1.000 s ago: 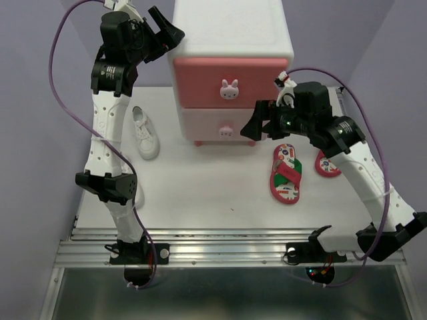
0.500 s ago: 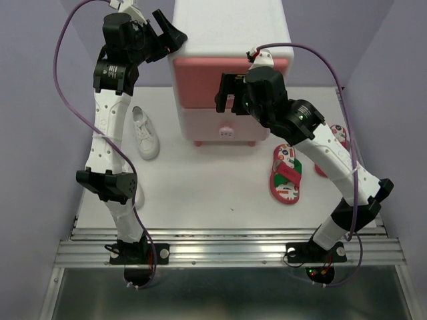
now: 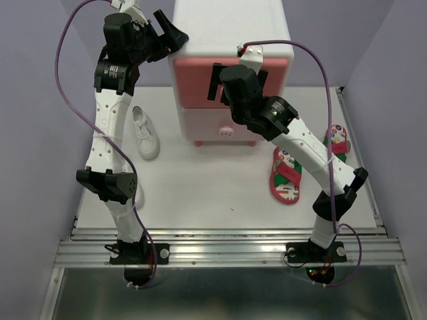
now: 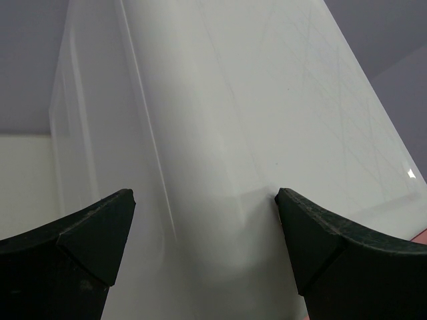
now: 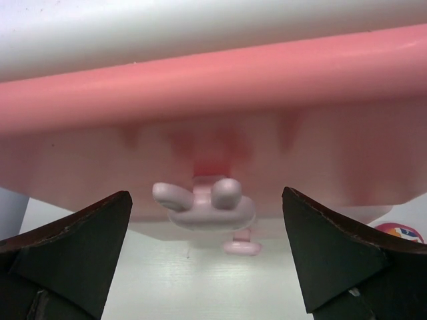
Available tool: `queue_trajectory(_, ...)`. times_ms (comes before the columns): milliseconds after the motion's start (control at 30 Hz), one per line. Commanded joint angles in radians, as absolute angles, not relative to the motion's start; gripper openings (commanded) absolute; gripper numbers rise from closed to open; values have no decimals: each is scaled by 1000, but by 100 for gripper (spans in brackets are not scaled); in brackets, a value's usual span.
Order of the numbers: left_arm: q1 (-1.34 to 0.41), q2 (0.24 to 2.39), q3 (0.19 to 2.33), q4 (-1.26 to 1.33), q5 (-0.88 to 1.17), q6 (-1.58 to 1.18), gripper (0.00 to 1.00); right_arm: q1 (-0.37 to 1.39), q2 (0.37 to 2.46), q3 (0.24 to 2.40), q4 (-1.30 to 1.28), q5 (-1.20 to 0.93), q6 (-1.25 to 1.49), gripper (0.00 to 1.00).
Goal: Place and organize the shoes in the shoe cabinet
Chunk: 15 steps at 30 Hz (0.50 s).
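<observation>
The shoe cabinet (image 3: 230, 27) stands at the back, with a darker pink upper drawer (image 3: 193, 77) and a paler lower drawer (image 3: 200, 123). My right gripper (image 3: 235, 85) is open in front of the upper drawer. In the right wrist view its open fingers (image 5: 80, 247) stand either side of the bunny knob (image 5: 203, 203) without touching it. My left gripper (image 3: 170, 30) is open at the cabinet's upper left corner, its jaws straddling the white wall (image 4: 233, 100). One white sneaker (image 3: 144, 132) lies left of the cabinet. Two red flip-flops (image 3: 285, 177) (image 3: 335, 140) lie at the right.
The lower drawer's knob (image 3: 225, 133) shows below my right gripper, also in the right wrist view (image 5: 240, 247). Both drawers look shut. Purple walls close in the left and right. A metal rail (image 3: 227, 250) runs along the near edge.
My right arm has swung up and left, from beside the lower drawer to the front of the upper drawer's knob. The left arm has stayed at the cabinet's corner.
</observation>
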<state>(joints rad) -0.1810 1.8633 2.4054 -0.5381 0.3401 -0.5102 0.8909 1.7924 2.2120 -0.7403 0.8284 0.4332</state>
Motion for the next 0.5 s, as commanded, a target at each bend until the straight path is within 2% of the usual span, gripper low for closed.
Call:
queue_trajectory(0,-184,1864,2370,-653,354,-443,99,899,1848,2316,-672,923,394,100)
queue_trajectory(67,-184,1864,2370,-655,357,-446,99,899,1858,2327,-673,931,400,95)
queue_trajectory(167,-189,1862,2358,-652,353,-449,97,899,1861,2310,-661,951,408,80)
queue_trajectory(200,-192,1864,2356,-653,348,-449,97,899,1861,2304,-660,957,410,68)
queue_trajectory(267,-196,1865,2356,-661,347,-448,95,899,1858,2287,-650,962,420,58)
queue_trajectory(300,-199,1865,2356,-663,344,-446,95,899,1858,2284,-650,956,422,48)
queue_trajectory(400,-202,1864,2356,-663,328,-446,95,899,1850,2267,-650,940,422,33)
queue_trajectory(467,-204,1864,2355,-667,319,-449,95,899,1815,2238,-650,919,439,28)
